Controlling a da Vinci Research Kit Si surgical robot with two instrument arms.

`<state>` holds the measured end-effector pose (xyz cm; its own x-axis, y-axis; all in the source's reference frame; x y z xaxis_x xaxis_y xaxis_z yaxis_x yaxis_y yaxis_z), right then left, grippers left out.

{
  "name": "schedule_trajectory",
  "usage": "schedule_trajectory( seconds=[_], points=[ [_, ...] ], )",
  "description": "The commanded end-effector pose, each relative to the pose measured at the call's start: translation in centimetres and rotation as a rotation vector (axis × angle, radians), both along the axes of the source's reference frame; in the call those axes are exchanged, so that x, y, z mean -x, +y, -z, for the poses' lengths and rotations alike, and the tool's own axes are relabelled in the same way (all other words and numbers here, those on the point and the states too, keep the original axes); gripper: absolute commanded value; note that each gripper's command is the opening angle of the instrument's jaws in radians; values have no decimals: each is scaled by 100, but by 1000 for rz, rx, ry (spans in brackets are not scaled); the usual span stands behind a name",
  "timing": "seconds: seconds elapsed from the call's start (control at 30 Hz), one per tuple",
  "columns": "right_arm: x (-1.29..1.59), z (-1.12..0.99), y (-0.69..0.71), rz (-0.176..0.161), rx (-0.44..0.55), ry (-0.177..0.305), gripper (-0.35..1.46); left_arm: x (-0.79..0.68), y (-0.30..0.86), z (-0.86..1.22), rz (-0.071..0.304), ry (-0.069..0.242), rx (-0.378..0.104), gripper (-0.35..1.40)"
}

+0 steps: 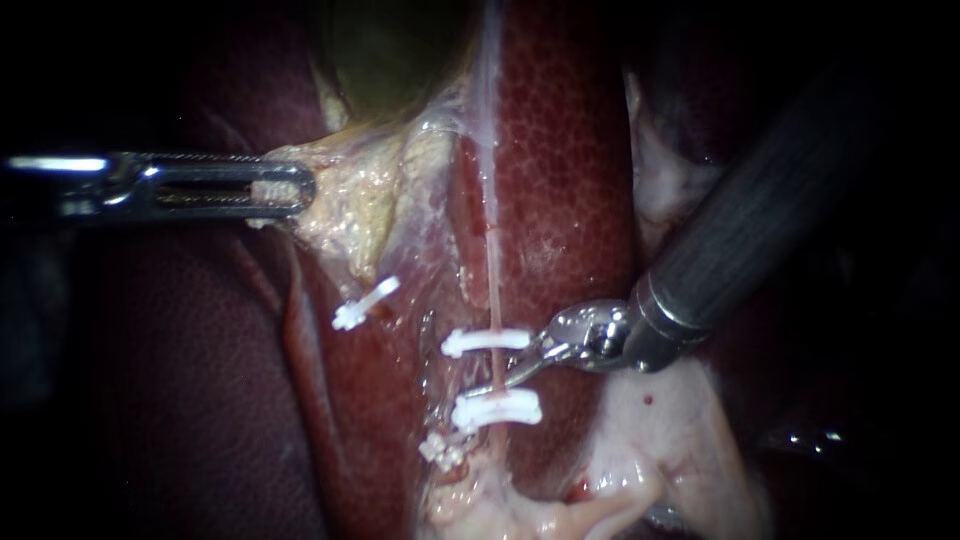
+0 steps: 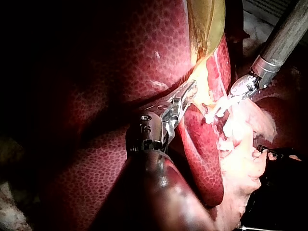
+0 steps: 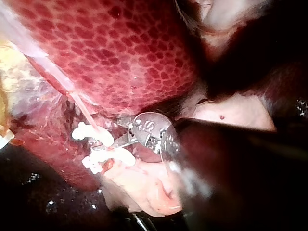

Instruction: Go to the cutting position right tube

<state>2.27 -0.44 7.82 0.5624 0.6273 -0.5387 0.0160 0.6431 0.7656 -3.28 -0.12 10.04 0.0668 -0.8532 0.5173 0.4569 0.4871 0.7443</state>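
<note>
Clips (image 1: 487,341) flank right instrument (image 1: 500,380); left instrument (image 1: 290,187) grips tissue (image 1: 340,200).

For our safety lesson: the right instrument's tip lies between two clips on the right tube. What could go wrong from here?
1. The right instrument lies close to the upper clip and lower clip; drifting could nudge one.
2. The liver lies right behind the right tube; going deeper might nick it.

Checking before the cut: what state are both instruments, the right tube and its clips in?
Right tube: uncut, taut.
Upper clip: closed across the tube.
Lower clip: closed across the tube.
Left instrument: jaws shut on gallbladder edge.
Right instrument: tip between the clips, at the tube.
</note>
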Motion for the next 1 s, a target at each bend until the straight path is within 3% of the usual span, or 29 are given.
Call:
schedule_trajectory(
  seconds=[0.03, 0.27, 0.63, 1.0],
  points=[
    [2, 1, 0, 1, -1, 0, 71, 0, 0, 0, 0, -1, 0, -35],
    [16, 6, 7, 6, 5, 7, 61, 0, 0, 0, 0, -1, 0, -35],
    [44, 17, 26, -13, 19, 4, 57, 0, 0, 0, 0, -1, 0, -35],
    [69, 29, 34, -14, 13, 5, 57, 0, 0, 0, 0, -1, 0, -35]
  ],
)
